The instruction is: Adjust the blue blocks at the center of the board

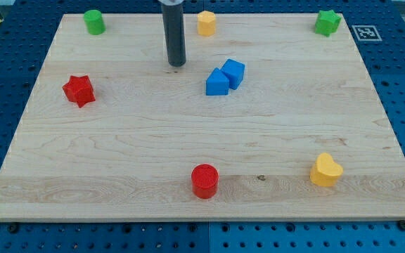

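Two blue blocks touch each other just above the middle of the wooden board (118, 154). The lower-left one is a blue wedge-like block (216, 83). The upper-right one is a blue cube (234, 72). My tip (178, 65) stands on the board to the left of the blue pair and slightly above it, with a gap of about one block width between it and the wedge-like block. The dark rod rises from it out of the view's top.
A green cylinder (94, 22) sits at the top left, a yellow hexagonal block (206, 23) at the top middle, a green star (327, 22) at the top right. A red star (79, 90) lies at the left, a red cylinder (204, 180) at the bottom middle, a yellow heart (325, 171) at the bottom right.
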{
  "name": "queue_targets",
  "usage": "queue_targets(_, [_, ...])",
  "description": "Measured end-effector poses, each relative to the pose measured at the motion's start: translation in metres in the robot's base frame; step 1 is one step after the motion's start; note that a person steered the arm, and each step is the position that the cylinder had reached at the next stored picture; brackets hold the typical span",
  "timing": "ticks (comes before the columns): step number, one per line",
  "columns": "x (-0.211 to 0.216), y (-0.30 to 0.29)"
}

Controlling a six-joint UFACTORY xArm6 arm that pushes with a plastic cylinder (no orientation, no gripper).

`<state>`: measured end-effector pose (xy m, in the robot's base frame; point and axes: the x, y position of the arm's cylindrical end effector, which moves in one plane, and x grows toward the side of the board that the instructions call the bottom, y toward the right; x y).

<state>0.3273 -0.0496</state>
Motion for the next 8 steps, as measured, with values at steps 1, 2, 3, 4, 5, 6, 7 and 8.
queue_targets(1, [-0.003,0.037])
queue_targets(2, [0.003,0.051])
queue_targets(3, [0.012,0.051])
queue_targets(4, [0.018,0.051])
queue_targets(5, [0.017,0.052])
queue_targets(6, [0.009,0.077])
queue_targets(7, [0.009,0.084])
queue_targets(8, [0.009,0.109])
